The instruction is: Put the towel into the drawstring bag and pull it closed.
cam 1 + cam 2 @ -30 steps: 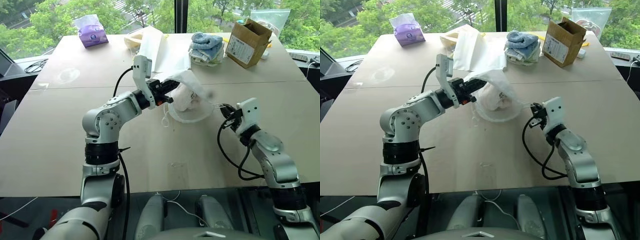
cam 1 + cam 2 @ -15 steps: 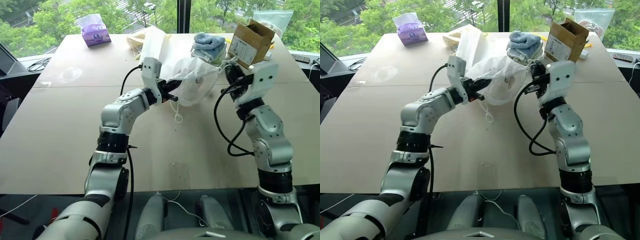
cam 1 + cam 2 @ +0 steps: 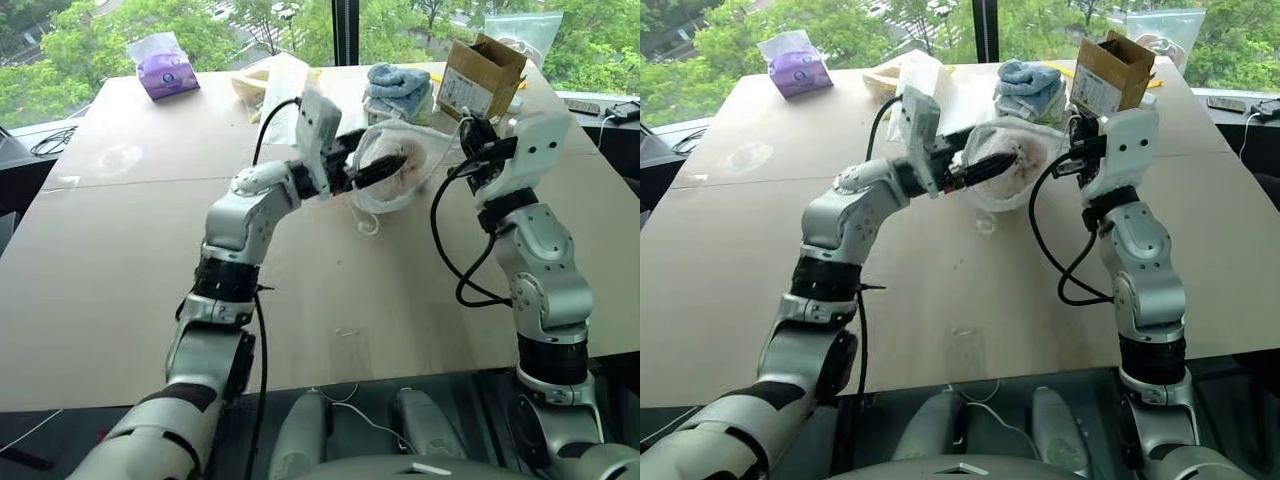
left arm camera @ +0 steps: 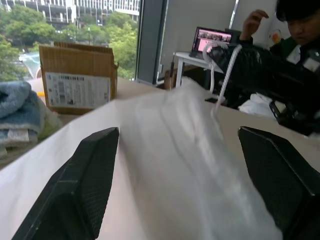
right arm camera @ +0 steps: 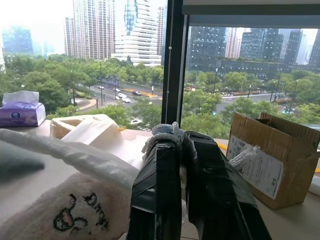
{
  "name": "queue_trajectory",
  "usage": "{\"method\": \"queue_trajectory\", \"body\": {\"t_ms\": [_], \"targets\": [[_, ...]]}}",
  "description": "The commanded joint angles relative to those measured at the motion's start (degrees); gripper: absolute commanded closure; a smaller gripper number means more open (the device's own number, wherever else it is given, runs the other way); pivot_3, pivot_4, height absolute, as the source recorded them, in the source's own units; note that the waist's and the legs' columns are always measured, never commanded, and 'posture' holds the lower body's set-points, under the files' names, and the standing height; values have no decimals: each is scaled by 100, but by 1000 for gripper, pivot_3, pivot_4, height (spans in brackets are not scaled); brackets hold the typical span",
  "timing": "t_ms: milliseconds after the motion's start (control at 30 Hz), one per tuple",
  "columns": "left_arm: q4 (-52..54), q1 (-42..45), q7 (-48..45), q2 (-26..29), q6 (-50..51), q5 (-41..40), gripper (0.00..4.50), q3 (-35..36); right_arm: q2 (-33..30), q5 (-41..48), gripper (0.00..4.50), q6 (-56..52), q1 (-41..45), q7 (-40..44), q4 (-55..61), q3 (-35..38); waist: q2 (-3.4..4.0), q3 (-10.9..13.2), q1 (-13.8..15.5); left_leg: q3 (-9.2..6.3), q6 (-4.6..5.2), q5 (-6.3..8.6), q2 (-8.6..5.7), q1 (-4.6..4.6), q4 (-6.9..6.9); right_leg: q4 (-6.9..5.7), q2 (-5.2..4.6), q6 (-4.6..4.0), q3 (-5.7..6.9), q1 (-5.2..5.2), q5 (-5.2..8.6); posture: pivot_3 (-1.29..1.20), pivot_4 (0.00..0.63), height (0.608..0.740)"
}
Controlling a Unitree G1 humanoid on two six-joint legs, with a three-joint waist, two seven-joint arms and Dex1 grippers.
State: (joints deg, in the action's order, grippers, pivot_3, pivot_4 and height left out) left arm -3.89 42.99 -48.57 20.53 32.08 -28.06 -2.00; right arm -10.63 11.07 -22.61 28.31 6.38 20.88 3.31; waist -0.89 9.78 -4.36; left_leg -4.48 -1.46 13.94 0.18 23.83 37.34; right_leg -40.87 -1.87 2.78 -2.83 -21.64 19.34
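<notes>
Fingers first: left gripper (image 3: 385, 165) parted wide, no longer pinching the mouth of the thin translucent white drawstring bag (image 3: 410, 175) as half a second ago. Right gripper (image 3: 473, 132) clamped shut on the bag's thin white cord, as before.

Left eye view: bag hanging between the two grippers, over the far half of the pale wooden table (image 3: 120, 260), towards its far right corner. Just short of the pile of blue and white towels (image 3: 400, 85) and the brown cardboard box (image 3: 480, 72). Higher than a second ago, raised along with the right arm; cannot tell whether its bottom touches the tabletop. Loose loop of cord (image 3: 368, 222) dangling beneath.

Right eye view: same layout. Small cream-white fluffy towel (image 3: 1015, 165) visible as a faint lump inside the bag.

Left wrist view: two black fingers (image 4: 85, 185) well apart, bag fabric running between them, gripped by neither. Cord (image 4: 224, 82) climbing tight to the right gripper.

Right wrist view: fingers (image 5: 200, 190) pressed together, cord end (image 5: 245, 157) poking out beside them. Towel with a small stitched face close below, under the bag's fabric.

Meaning, as a judgement: towel step done, closing under way. With the mouth let go, nothing anchors the bag against the cord's pull, so probably a fresh left-hand hold before the final tug.
</notes>
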Motion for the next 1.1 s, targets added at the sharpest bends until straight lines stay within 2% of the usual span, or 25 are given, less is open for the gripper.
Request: {"method": "queue_trajectory", "body": {"t_ms": [33, 133, 267, 467, 700, 900, 1033, 1067, 1100], "targets": [[867, -271, -84, 179, 197, -552, 532, 467, 49, 36, 4500, 20, 125, -82, 108, 125, 0, 0, 40, 0, 0, 0, -2, 1, 4, 2, -1, 0, 1, -1, 0, 0, 150, 740], [1152, -784, -200, 501, 176, -517, 532, 523, 38, 73, 4500, 36, 173, -58, 4, 172, 0, 0, 59, -2, 1, 0, -4, 1, 10, 2, -4, 0, 4, 6, 0, 0, 150, 740], [1377, -1183, -176, 635, 267, -612, 532, 562, 25, 93, 4500, 45, 189, -31, -80, 186, 0, 0, 87, -5, 1, 0, -4, 0, 8, 1, -4, 0, 8, 6, 0, 0, 150, 740], [1397, -1675, -447, 827, -350, 88, 532, -133, 61, 98, 4500, 48, 225, -36, -107, 177, 1, 0, 86, -3, 2, 1, -4, 0, 6, 2, -3, 0, 7, 6, 0, 0, 150, 740], [751, -1605, -457, 480, -426, 431, 532, -718, 85, 95, 4500, 26, 276, -47, -84, 151, 1, 0, 90, -2, 3, 1, -6, -1, 7, 2, -2, 0, 6, 6, 0, 0, 150, 740], [167, -1359, -345, 84, -514, 715, 532, -936, 76, 85, 4500, -10, 263, -72, 16, 166, 1, 0, 91, -3, 3, 1, -6, 0, 7, 1, -1, 0, 8, 7, 0, 0, 150, 740], [-33, -1290, -330, -191, -395, 585, 532, -840, 79, 70, 4500, -59, 235, -92, 83, 150, 1, 0, 76, 0, 3, 1, -6, 0, 7, 1, -2, 0, 5, 6, 0, 0, 150, 740], [-34, -1289, -344, -214, -380, 585, 907, -830, 79, 69, 4500, -70, 228, -96, 99, 149, 1, 0, 74, -2, 3, 1, -6, 0, 7, 1, -2, 0, 6, 6, 0, 0, 150, 740], [-22, -1297, -401, -215, -352, 574, 1063, -841, 79, 68, 4500, -85, 220, -103, 118, 149, 1, 0, 67, -2, 3, 1, -6, 0, 7, 1, -1, 0, 7, 6, 0, 0, 150, 740]]}}
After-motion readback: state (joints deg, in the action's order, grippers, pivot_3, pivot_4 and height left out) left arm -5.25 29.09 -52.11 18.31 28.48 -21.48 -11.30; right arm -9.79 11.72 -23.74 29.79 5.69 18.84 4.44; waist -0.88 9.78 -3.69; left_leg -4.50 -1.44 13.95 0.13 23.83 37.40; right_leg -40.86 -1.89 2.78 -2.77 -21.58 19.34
